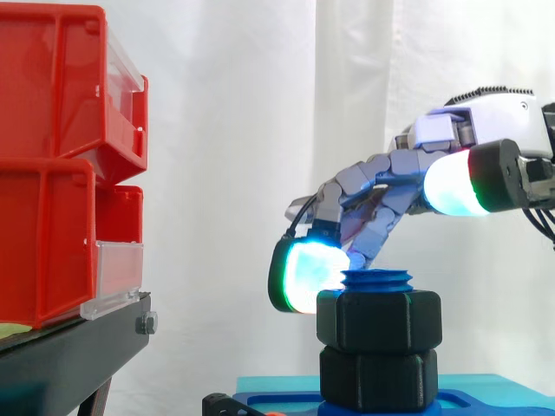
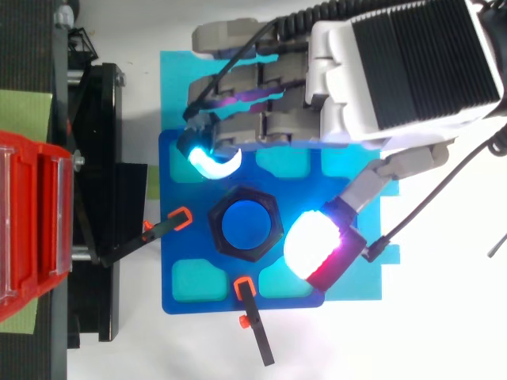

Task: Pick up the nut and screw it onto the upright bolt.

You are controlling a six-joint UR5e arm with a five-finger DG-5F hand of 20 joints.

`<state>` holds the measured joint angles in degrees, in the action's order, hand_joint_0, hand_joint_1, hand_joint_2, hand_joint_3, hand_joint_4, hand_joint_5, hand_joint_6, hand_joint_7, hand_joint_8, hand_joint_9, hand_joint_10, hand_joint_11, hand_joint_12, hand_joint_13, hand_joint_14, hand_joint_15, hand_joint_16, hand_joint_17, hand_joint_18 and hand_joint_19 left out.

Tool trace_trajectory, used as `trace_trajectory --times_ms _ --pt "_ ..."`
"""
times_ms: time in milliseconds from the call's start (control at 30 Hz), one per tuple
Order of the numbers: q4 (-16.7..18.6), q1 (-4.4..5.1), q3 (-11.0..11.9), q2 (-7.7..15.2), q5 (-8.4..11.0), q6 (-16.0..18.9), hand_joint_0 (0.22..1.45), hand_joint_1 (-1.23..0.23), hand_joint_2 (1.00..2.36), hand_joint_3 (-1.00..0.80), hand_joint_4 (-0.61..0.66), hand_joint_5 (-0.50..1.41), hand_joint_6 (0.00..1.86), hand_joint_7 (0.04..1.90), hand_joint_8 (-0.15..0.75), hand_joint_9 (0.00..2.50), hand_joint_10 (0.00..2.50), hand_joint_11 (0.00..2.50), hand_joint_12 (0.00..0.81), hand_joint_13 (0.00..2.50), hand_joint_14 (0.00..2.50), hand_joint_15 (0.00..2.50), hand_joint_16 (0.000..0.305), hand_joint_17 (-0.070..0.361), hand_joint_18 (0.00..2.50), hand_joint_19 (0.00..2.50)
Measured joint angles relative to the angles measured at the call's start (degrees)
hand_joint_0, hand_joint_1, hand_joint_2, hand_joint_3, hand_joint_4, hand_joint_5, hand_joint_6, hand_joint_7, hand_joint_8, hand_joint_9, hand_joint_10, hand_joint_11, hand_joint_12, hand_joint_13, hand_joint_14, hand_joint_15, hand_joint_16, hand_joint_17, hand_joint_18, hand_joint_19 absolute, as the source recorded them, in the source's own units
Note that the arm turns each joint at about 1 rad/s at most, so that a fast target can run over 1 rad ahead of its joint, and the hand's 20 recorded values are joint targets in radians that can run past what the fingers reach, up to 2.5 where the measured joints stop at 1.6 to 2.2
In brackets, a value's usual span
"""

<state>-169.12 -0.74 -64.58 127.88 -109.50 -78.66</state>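
A black hex nut sits on the upright blue bolt, whose threaded top pokes out just above it. A second black hex piece lies under it at the bolt's foot. From above, the nut rings the bolt's blue top. My hand reaches in from the right, above and behind the bolt, and is open. One cyan fingertip hangs just left of the nut at its top edge. The white-glowing thumb pad is held high on the other side. Nothing is in the hand's grasp.
The bolt stands on a blue base plate over a cyan sheet, with two orange-tipped black clamps at its edges. Stacked red bins on a black stand sit to the left. A white curtain hangs behind.
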Motion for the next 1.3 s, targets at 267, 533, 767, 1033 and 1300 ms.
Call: trace_trajectory --times_ms 267,533,767,1033,1300 --pt "-3.6 -0.97 2.7 -0.1 -0.86 -2.3 0.46 -0.15 1.00 -0.50 0.22 -0.14 0.50 0.71 0.258 0.67 0.00 0.00 0.341 0.36 0.00 0.00 0.037 0.082 0.00 0.00" --pt "-9.2 -1.09 3.3 -3.6 0.58 -10.6 0.46 -0.18 1.00 -0.50 0.22 -0.15 0.50 0.72 0.259 0.64 0.00 0.00 0.344 0.34 0.00 0.00 0.037 0.083 0.00 0.00" --pt "-14.4 -0.37 1.8 -7.4 6.18 -16.7 0.46 -0.20 1.00 -0.50 0.22 -0.15 0.50 0.72 0.258 0.62 0.00 0.00 0.346 0.33 0.00 0.00 0.037 0.083 0.00 0.00" --pt "-8.6 1.44 -8.1 -15.3 11.15 -15.9 0.47 -0.25 1.00 -0.50 0.21 -0.16 0.50 0.73 0.256 0.57 0.00 0.00 0.346 0.28 0.00 0.00 0.037 0.084 0.00 0.00" --pt "-4.3 3.75 -18.0 -21.0 17.89 -13.2 0.49 -0.29 1.00 -0.50 0.19 -0.19 0.50 0.70 0.250 0.46 0.00 0.00 0.352 0.19 0.00 0.00 0.039 0.088 0.00 0.00"
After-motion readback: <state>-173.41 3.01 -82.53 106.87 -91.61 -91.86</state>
